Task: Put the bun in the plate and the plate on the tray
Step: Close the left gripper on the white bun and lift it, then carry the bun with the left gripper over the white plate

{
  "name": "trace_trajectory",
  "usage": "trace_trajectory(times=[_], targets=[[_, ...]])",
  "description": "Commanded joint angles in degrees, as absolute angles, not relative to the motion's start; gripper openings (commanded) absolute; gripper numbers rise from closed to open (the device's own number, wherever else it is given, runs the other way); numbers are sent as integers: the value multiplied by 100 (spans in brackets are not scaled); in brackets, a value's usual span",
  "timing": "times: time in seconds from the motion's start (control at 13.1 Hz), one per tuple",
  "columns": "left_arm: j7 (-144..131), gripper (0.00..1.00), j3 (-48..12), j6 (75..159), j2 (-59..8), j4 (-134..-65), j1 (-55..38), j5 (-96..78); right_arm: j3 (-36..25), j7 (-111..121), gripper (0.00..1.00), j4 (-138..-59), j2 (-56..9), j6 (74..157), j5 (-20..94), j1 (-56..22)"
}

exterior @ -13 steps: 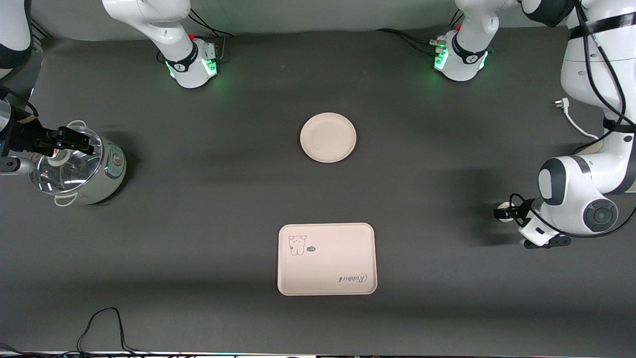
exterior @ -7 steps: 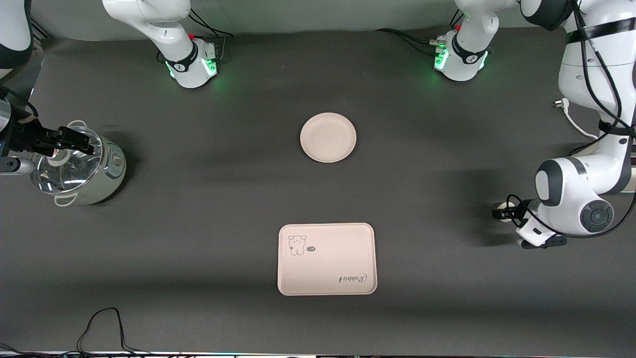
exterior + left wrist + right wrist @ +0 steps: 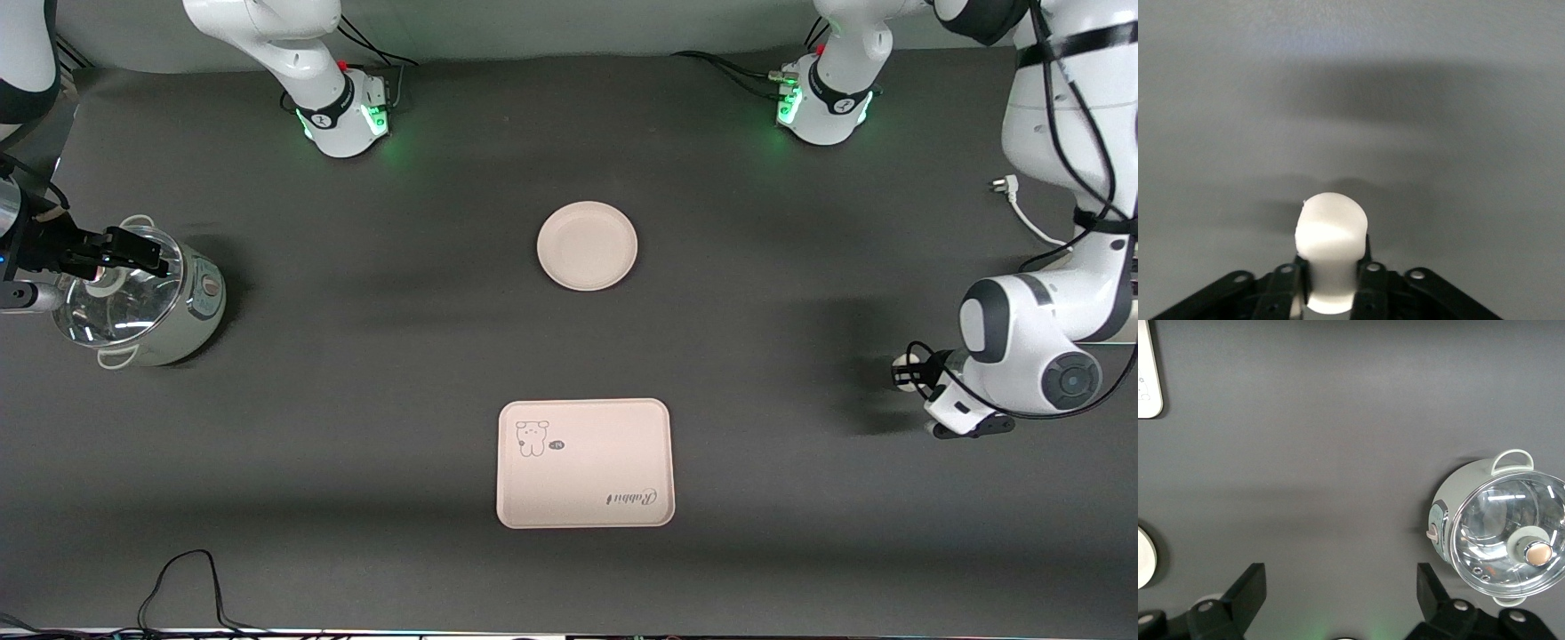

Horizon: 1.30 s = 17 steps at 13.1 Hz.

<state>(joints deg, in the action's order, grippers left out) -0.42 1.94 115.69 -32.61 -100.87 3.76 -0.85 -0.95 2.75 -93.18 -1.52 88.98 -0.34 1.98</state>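
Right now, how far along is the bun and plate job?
Nothing is placed yet. In hand: the left pincer is shut on the bun toward the left arm's end of the table. The right pincer waits open over the lidded pot. Left: bun onto the empty plate, then plate onto the empty tray.

likely a robotics lab, two arm bases (image 3: pixel 342 116) bolted to a dark-covered table (image 3: pixel 356 356), loose cables (image 3: pixel 178 578)
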Motion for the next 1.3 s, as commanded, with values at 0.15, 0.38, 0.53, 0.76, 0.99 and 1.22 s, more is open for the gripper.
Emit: trace_trajectory(times=[0.15, 0.38, 0.53, 0.76, 0.99, 1.22], targets=[[-88, 25, 246, 9882, -1656, -10195, 351, -62, -26, 413, 100, -9316, -132, 8991, -97, 237], [-97, 27, 246, 8967, -548, -10222, 369, -62, -35, 413, 100, -9325, -141, 9026, -88, 246], [-105, 28, 229, 8624, -81, -10283, 308, -70, -35, 413, 100, -9316, -141, 9026, -88, 246], [-987, 28, -156, 8394, 315, -10433, 11, -149, -35, 404, 100, -9308, -123, 9035, -88, 246], [-2999, 28, -877, 8463, 308, -10284, -613, -919, -35, 413, 100, -9308, -123, 9053, -88, 246], [-4863, 28, -1737, 9418, -42, -10231, -1193, -1116, -35, 404, 100, -9308, -114, 9062, -88, 246]])
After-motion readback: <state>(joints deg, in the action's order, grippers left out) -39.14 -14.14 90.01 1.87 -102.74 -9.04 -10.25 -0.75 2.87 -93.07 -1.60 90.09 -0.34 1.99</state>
